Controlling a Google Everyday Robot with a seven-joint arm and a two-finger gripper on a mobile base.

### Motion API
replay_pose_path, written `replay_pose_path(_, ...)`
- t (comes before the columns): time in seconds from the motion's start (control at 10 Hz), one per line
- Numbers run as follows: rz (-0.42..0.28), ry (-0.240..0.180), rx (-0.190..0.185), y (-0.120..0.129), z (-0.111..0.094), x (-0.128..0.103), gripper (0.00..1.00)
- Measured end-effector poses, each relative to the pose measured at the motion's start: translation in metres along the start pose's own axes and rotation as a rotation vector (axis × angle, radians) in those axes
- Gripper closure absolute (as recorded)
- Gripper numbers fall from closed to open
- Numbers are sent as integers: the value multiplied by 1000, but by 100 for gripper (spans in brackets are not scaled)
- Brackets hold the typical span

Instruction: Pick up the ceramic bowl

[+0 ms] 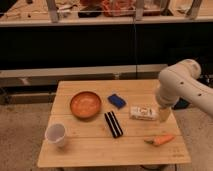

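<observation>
Orange ceramic bowl (85, 104), one; one white cup (56, 134); hand (164, 115) beside single bottle (143, 112), grip state unreadable.

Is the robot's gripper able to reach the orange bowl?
Probably yes. The gripper hangs at the table's right side; the ceramic bowl sits uncovered toward the other side, with only a low white bottle and blue sponge between.

Resting upright, left of centre on worktop (100, 150): ceramic bowl (85, 104), round, shallow, orange-terracotta, darker-rimmed; gripper (164, 114) hovering well apart, rightward.
</observation>
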Motion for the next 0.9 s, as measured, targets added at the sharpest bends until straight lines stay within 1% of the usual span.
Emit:
replay_pose_path(0.1,-28,9,13,-4,-3,-13,20)
replay_pose_path(0.2,-53,18,24,-8,-5,-20,20)
replay_pose_path(0.4,-99,33,35,-11,-7,-27,20)
replay_pose_path(0.5,-120,34,39,-13,-7,-35,20)
replay_pose_path(0.8,-213,37,58,-23,-13,-78,20)
replay_pose_path(0.9,-237,40,59,-25,-14,-81,20)
